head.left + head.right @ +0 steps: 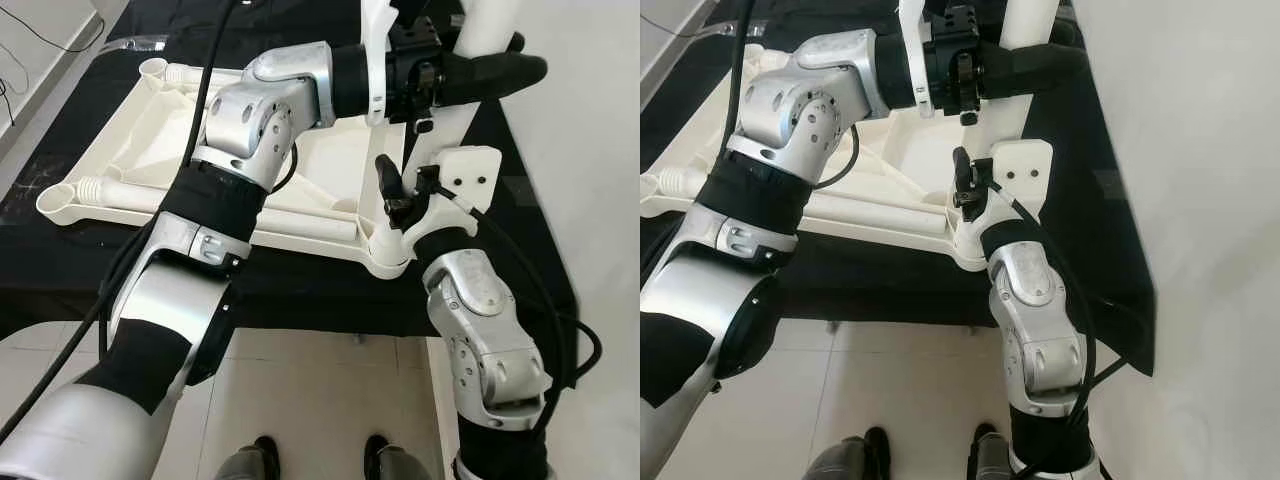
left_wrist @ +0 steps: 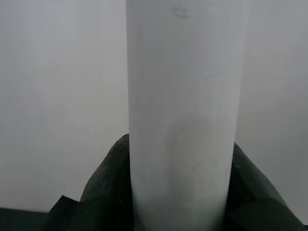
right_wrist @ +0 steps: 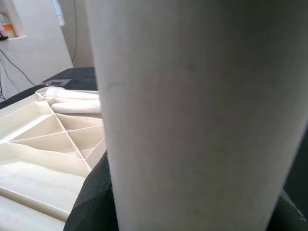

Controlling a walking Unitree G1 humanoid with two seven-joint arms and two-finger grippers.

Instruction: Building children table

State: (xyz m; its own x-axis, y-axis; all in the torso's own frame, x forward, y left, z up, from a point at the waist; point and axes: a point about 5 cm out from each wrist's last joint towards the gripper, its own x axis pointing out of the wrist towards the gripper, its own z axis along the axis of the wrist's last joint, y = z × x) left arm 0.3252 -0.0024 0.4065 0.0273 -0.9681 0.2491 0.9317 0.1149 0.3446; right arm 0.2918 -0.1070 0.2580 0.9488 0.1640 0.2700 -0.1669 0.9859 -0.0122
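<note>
A white plastic tabletop (image 1: pixel 330 160) lies upside down on a black-covered table (image 1: pixel 300 295). One white table leg (image 1: pixel 488 25) stands upright in the tabletop's near right corner socket (image 1: pixel 388 255). My left gripper (image 1: pixel 490 75) reaches across from the left and is shut on this leg high up; its black fingers (image 2: pixel 108 187) flank the white tube. My right gripper (image 1: pixel 425 200) is shut on the same leg lower down, just above the socket. In the right wrist view the leg (image 3: pixel 192 110) is very close, with ribs of the tabletop (image 3: pixel 57 134) behind it.
Loose white legs lie in the tabletop: one (image 1: pixel 125 190) along its front rim, two by its far rim. A white wall (image 1: pixel 590 150) rises close on the right. Tiled floor and my feet (image 1: pixel 265 455) are below.
</note>
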